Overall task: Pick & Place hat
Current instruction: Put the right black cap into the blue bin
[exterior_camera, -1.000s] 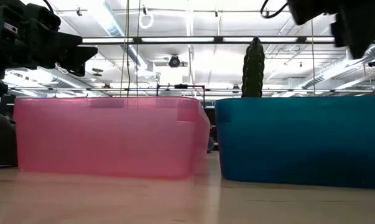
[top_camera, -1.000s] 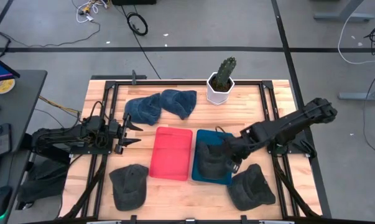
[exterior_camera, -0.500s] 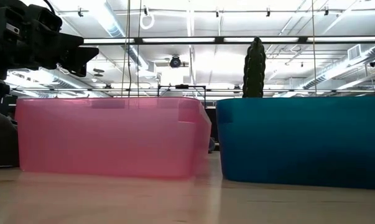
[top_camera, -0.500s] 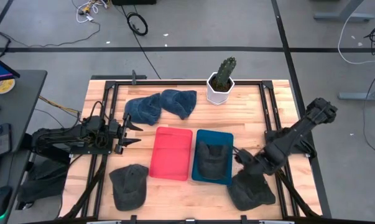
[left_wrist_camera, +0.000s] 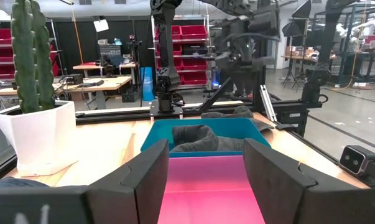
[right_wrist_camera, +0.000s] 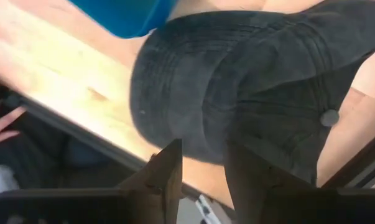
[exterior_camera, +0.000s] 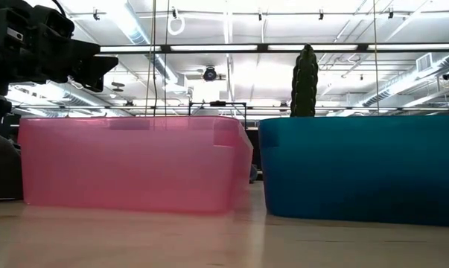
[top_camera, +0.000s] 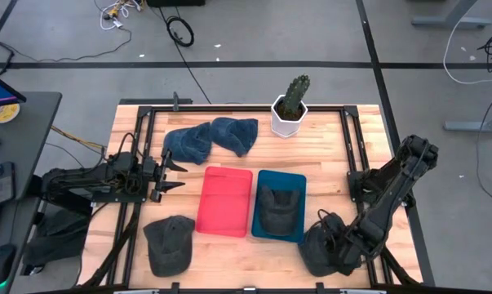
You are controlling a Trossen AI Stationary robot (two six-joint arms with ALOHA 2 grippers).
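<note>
Right pincer (top_camera: 337,245) moved from blue plastic bin (top_camera: 297,181) to dark grey cap (top_camera: 315,255), fingers apart, maybe touching. One cap binned; others wait.

You see a pale, smooth wooden counter (top_camera: 229,249) carrying matt dark cloth hats (top_camera: 168,243), a translucent glossy pink plastic bin (top_camera: 225,201), a teal plastic bin (top_camera: 296,184), and black metal rails (top_camera: 144,143).
</note>
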